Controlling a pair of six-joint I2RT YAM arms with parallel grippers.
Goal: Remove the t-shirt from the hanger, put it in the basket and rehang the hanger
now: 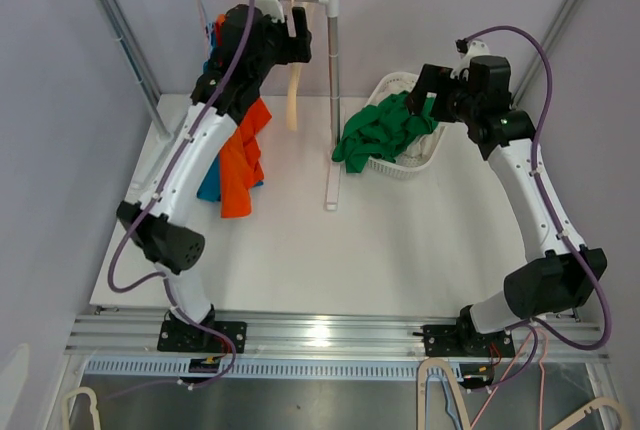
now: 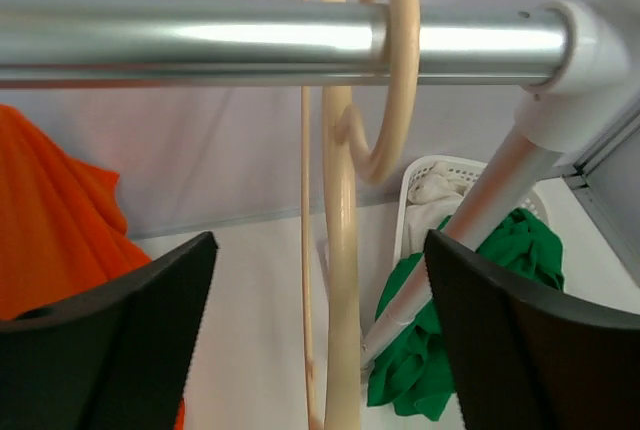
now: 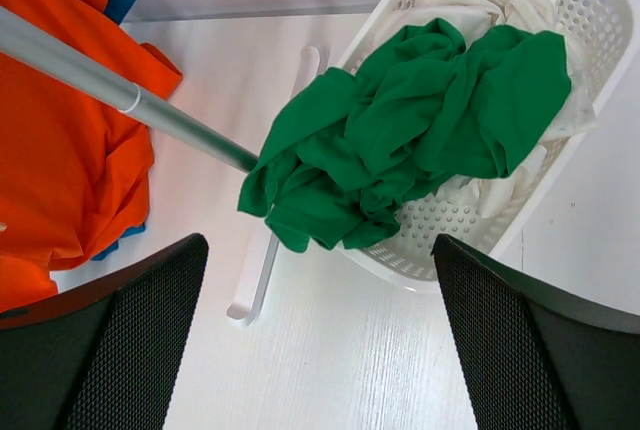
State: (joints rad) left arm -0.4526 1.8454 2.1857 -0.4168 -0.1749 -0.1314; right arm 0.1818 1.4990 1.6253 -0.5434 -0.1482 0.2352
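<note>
Your left gripper (image 2: 315,250) has the cream plastic hanger (image 2: 340,250) straight ahead of it, hanging on the silver metal rail (image 2: 200,40) above. The orange cloth t-shirt (image 2: 50,210) hangs to that gripper's left. Under your right gripper (image 3: 320,250), the green cloth t-shirt (image 3: 420,120) lies in the white plastic mesh basket (image 3: 590,10), spilling over its rim.

two arms (image 1: 205,145) with white links, black joints, looping purple cables (image 1: 109,272), black textured fingers (image 2: 110,340).
</note>
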